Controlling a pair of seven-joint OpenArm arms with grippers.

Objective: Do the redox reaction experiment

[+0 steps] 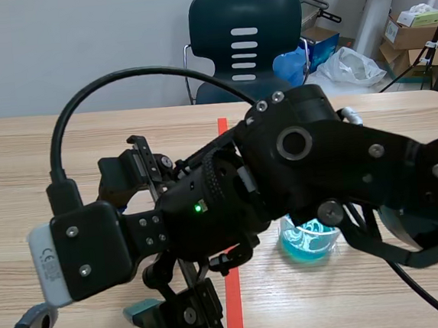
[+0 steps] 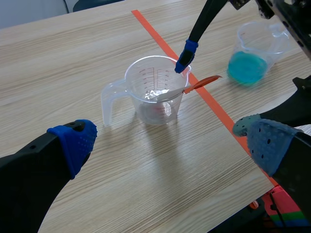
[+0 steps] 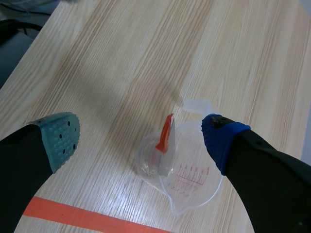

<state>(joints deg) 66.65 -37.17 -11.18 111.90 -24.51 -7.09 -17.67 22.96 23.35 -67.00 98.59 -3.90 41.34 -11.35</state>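
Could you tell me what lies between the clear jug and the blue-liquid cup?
Left wrist view: the orange tape line and the orange-handled spoon sticking out of the jug.

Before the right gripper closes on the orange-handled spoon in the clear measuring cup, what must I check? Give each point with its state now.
1. Right gripper open: ok.
2. Orange-handled spoon between its fingers: ok.
3. Measuring cup upright: ok.
4. Blue pad clear of the cup's rim: cannot tell.
5. Cup of blue liquid apart from the measuring cup: ok.
6. Left gripper open, away from the cup: ok.
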